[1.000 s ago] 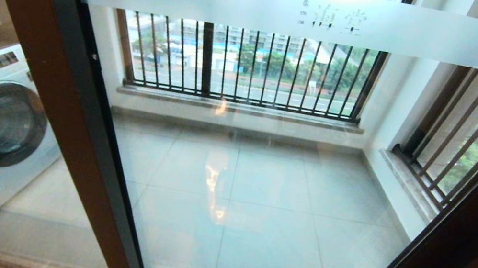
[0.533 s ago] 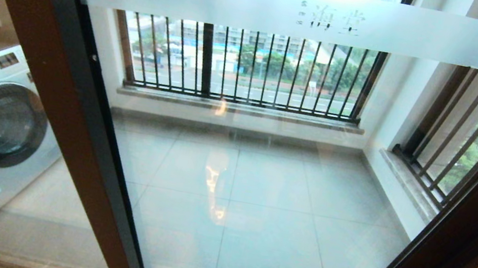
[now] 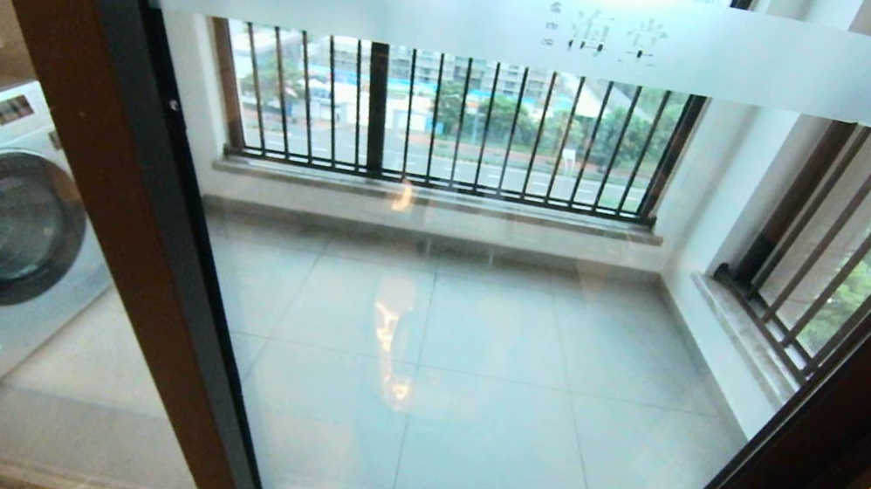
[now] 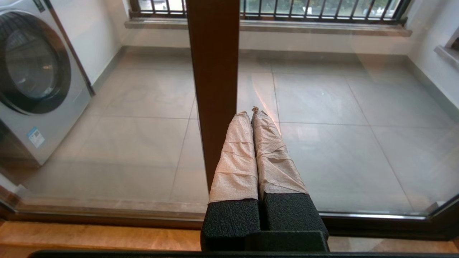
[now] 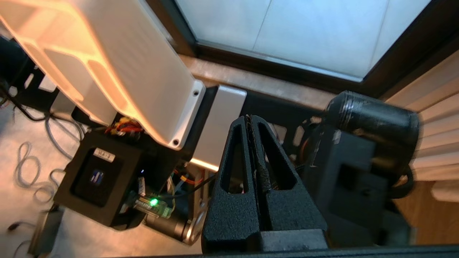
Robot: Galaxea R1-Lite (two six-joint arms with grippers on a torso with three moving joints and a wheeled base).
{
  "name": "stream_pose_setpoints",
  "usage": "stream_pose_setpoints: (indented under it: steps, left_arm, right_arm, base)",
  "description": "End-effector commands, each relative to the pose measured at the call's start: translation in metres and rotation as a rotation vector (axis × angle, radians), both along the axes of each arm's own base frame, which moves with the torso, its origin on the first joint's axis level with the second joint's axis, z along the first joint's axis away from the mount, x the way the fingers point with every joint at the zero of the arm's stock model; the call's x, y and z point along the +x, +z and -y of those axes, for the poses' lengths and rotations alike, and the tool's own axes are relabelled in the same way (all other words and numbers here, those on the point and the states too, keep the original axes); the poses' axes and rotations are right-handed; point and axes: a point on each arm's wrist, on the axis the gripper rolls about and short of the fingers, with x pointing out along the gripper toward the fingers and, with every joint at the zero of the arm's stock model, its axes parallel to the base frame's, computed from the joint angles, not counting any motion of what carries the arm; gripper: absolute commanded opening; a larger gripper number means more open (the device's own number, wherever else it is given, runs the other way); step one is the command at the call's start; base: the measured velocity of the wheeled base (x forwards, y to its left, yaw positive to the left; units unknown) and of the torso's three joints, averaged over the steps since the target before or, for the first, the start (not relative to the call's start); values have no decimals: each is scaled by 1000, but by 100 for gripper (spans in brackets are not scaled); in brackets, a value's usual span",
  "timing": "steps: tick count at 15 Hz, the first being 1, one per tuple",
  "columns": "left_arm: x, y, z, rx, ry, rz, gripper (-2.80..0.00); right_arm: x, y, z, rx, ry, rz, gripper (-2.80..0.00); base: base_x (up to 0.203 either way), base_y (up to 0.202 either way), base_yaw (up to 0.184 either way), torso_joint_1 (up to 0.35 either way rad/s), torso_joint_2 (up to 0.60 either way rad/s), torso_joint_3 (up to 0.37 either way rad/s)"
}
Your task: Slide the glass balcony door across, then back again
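Both grippers, left gripper and right gripper, appear only in wrist views.

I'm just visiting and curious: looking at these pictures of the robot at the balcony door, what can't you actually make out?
- Glass balcony door: head view cuts off its top and bottom, so its top edge is unseen.
- Its handle: not visible in any view.
- Characters on the frosted band: too faint to read.
- Left gripper: whether its shut tips touch the brown frame is unclear.
- Right gripper: points at the robot's own base, away from the door.
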Motion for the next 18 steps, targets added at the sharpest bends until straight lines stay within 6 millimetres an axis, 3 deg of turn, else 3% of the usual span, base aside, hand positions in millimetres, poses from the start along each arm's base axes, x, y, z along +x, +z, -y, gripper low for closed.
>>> stream_pose_setpoints:
  steps: [1, 3, 7, 9, 11, 14, 18]
  left_arm:
    - [0, 0, 0, 0, 0, -1, -280]
    - [0, 0, 0, 0, 0, -1, -280]
    - [0, 0, 0, 0, 0, -1, -280]
    - [0, 0, 0, 0, 1, -1, -280]
    - [0, 0, 0, 0, 1, -1, -280]
    - [0, 0, 0, 0, 1, -1, -280]
    - [0, 0, 0, 0, 0, -1, -280]
  right_arm:
    - [-3, 1, 4, -4, 15, 26, -280]
    - [-5, 0, 20, -15, 71, 98, -280]
    - [-38, -46, 13, -17, 19, 212, -280]
    - [-44, -57, 12, -16, 10, 211, -280]
    - [-27, -63, 12, -25, -14, 137, -280]
    - [28, -66, 14, -75, -118, 248, -280]
    - [94, -84, 19, -152, -340, 460, -280]
  base:
    - [0, 0, 0, 0, 0, 0]
    - [0, 0, 0, 0, 0, 0]
    - [0, 0, 0, 0, 0, 0]
    - [0, 0, 0, 0, 0, 0]
    - [0, 0, 0, 0, 0, 0]
    - [0, 0, 0, 0, 0, 0]
    - [0, 0, 0, 0, 0, 0]
